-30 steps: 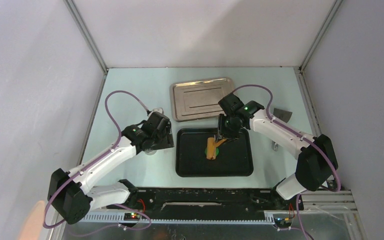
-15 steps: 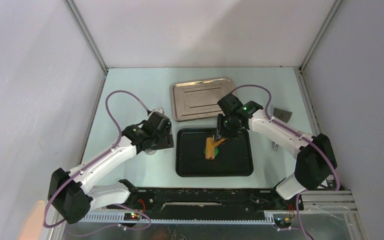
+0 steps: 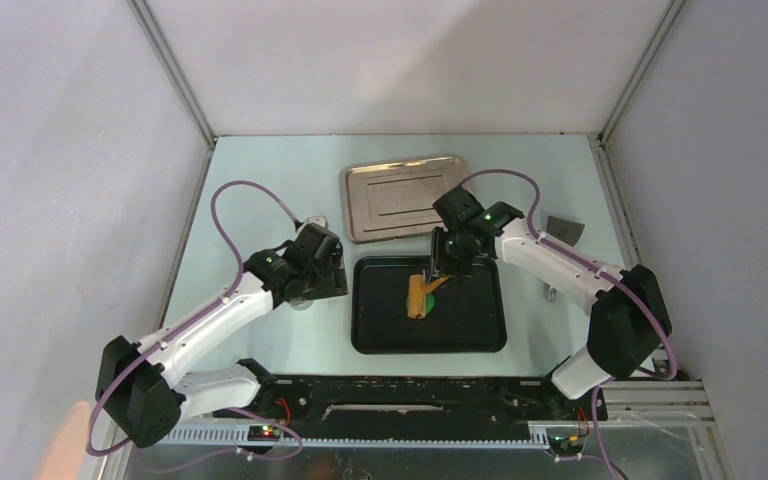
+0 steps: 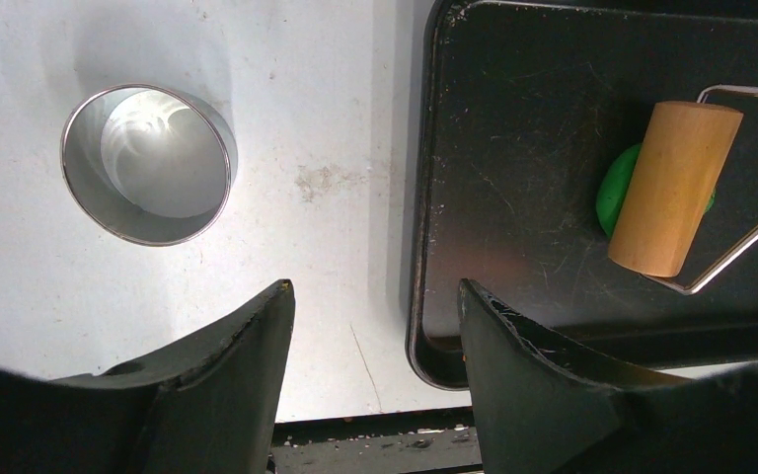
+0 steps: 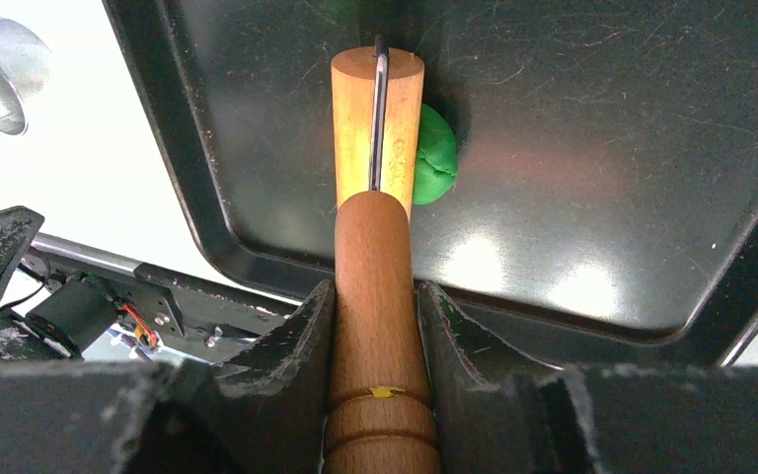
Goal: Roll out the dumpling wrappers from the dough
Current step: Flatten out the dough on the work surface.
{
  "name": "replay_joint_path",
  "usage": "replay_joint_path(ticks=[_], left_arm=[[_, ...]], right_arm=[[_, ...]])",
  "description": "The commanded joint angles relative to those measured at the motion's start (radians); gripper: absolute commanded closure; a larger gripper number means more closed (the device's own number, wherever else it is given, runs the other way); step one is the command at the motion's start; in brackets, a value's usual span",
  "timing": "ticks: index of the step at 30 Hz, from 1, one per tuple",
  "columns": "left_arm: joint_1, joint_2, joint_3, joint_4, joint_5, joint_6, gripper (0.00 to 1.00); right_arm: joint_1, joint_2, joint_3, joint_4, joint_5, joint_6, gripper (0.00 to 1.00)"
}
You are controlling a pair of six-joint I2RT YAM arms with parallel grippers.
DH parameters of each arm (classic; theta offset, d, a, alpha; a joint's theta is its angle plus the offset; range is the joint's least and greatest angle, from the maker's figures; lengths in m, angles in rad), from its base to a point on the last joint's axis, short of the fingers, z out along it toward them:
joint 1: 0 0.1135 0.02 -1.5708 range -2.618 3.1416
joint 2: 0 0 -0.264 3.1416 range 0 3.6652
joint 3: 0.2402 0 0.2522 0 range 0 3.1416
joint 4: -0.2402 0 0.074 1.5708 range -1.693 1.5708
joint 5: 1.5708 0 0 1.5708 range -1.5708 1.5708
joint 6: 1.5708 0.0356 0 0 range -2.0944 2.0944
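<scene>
The dough (image 5: 434, 158), a small lump on the black tray (image 5: 602, 197), is half covered by the roller (image 5: 376, 118), just ahead of the right gripper (image 5: 375, 291), by which the handle is clamped; the left gripper (image 4: 375, 296) is seen parted and empty, farther off beside the tray

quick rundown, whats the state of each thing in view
dough: rounded lump, partly under the roller head
roller: head on the dough, handle gripped
right gripper: shut on the roller
left gripper: open, holding nothing
metal ring: upright on the table, untouched
black tray: flat, holding dough and roller
steel tray: flat on the table
</scene>
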Motion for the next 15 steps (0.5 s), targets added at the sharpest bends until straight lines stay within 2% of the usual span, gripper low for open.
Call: replay_joint_path(ticks=[1, 15], left_arm=[[-0.001, 0.001, 0.035, -0.006, -0.025, 0.014, 0.34], [-0.002, 0.053, -0.010, 0.058, 0.032, 0.018, 0.35]], right_arm=[[0.025, 0.200, -0.130, -0.034, 0.204, -0.035, 1.00], [0.000, 0.087, -0.149, -0.091, 0.213, -0.049, 1.00]])
